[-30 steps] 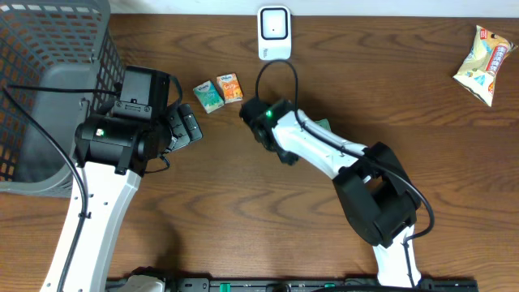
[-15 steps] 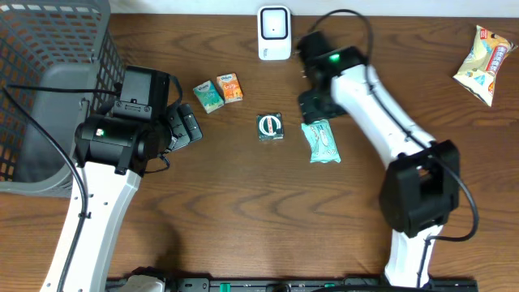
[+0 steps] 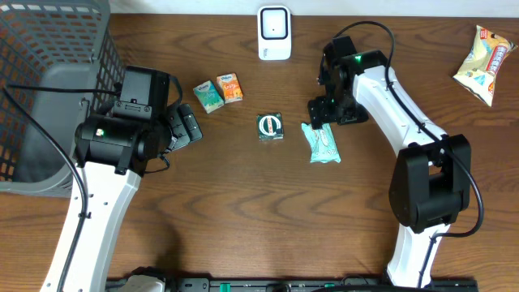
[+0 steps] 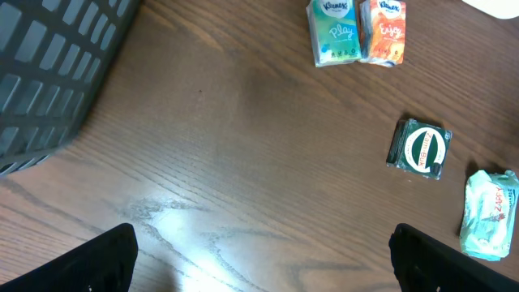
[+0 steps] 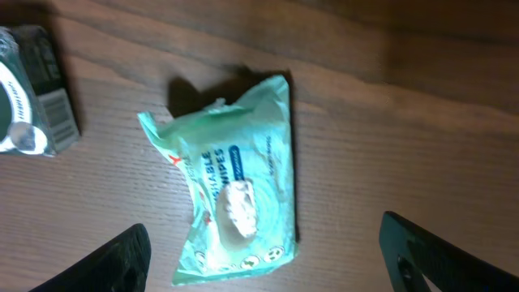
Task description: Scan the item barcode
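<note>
A dark wooden tabletop (image 3: 243, 211) carried everything, with a grey mesh basket (image 3: 49, 81) at its left end and a white scanner (image 3: 274, 32) standing at the middle of the far edge. A teal tissue pack (image 3: 208, 96) and an orange tissue pack (image 3: 230, 88) lay touching side by side, left of the scanner and nearer the front. A dark green packet (image 3: 270, 126) with a round white logo lay flat near the centre. The pale green wipes pack (image 3: 323, 142) lay just beside it on the right, label up. In the right wrist view a barcode showed on the packet's edge. A snack bag (image 3: 485, 53) lay well apart at the far right.

The right hand (image 3: 324, 113) hung over the far end of the wipes pack, its fingers (image 5: 113, 264) spread wide to either side of the pack, neither touching it. The left hand (image 3: 185, 126) hovered near the basket, left of the tissue packs, fingers fully apart over bare wood, holding nothing.
</note>
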Tool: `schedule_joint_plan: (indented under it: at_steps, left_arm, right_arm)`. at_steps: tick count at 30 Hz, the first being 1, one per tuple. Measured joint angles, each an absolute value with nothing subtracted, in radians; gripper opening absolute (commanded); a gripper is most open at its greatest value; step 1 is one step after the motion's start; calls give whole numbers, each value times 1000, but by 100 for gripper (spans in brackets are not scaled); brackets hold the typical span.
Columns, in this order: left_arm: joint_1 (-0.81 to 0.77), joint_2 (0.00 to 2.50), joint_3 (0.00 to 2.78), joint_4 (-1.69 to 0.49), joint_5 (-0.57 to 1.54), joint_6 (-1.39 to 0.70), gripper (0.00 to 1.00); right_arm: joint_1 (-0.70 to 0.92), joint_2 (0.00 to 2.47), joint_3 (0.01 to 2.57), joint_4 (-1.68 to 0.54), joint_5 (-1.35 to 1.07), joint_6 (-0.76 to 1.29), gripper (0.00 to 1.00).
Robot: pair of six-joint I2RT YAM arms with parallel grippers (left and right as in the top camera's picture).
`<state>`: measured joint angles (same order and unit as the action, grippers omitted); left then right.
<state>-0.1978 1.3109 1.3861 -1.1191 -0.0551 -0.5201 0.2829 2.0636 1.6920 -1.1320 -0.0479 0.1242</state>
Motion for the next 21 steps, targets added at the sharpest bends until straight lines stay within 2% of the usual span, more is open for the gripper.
schedule_joint_plan:
  at_steps: [16, 21]
  left_arm:
    - [-198, 1311, 1386, -1119, -55, -520, 98]
    - [-198, 1311, 1386, -1119, -55, -520, 98]
  right_arm:
    - [283, 2064, 1692, -1078, -54, 101, 81]
    - [283, 2064, 1692, -1078, -54, 89, 77]
